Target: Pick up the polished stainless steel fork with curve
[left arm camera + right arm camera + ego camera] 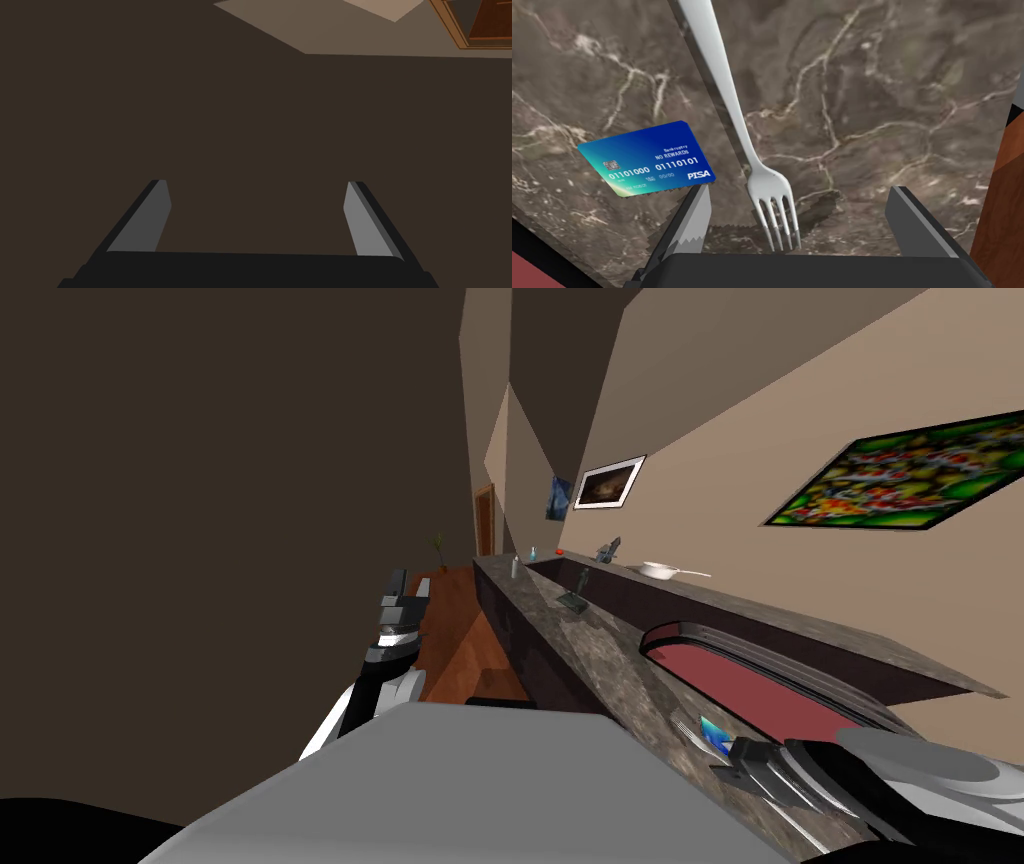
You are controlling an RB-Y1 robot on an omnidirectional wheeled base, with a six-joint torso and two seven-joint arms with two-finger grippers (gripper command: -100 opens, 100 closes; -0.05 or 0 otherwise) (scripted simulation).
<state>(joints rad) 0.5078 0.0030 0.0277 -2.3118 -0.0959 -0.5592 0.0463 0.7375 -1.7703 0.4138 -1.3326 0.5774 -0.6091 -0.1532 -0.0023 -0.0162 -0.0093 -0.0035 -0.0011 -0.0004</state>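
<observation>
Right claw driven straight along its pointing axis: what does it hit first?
Likely the fork: its tines lie between the fingers of the open right claw, flat on the marbled countertop. Depth is unclear, so the remaining gap is uncertain.

A blue card (646,159) lies on the marbled counter (902,90)

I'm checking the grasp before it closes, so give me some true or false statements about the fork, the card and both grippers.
The shiny silver curved fork lies on the brown veined marble countertop. True.
The right gripper is shut on the fork. False: its fingers stand open, with the tines between them.
The blue bank card lies on the fork. False: it lies beside it, apart.
The left gripper is open. True.
</observation>
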